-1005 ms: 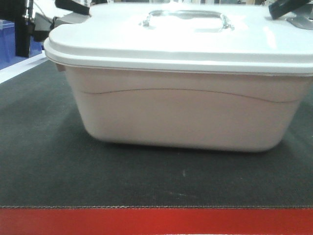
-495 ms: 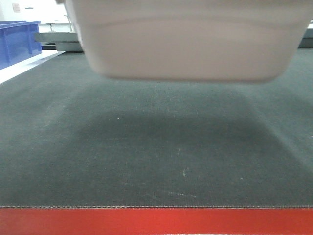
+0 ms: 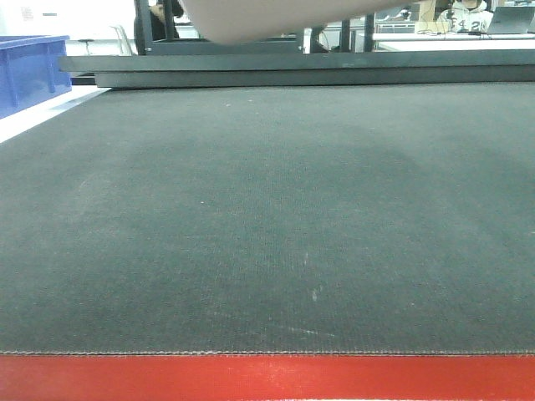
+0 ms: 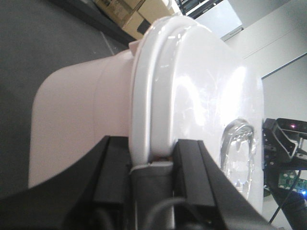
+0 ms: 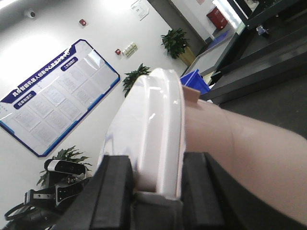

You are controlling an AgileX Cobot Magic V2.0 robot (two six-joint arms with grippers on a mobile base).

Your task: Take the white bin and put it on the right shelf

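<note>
Exterior front-facing view: shows only the underside of the white bin (image 3: 267, 18) at the top edge, well clear above the dark mat (image 3: 267, 234). No sign of the right shelf in any view.

In the left wrist view, left gripper (image 4: 151, 143) pinching the rim at one end of the bin, one finger below the lip, the other on the lid (image 4: 201, 86). Same hold in the right wrist view, right gripper (image 5: 156, 165) clamped on the opposite rim.

Likely trouble:
- Hangs by two narrow rim pinches only, so probably prone to slipping out if the arms drift apart or move unevenly.
- Could pop the lid loose (no latch visible) and drop the body.
- Might tilt or swing if the base turns sharply; load inside hidden, so weight impossible to judge.

Writing: no brand or label visible on the bin. Blue-framed notice board (image 5: 57, 96) on the wall carries headings and rows of sheets, too small to read. Small wall signs nearby equally illegible. Blue crate (image 3: 29, 71) at far left, unmarked as far as can be seen.
</note>
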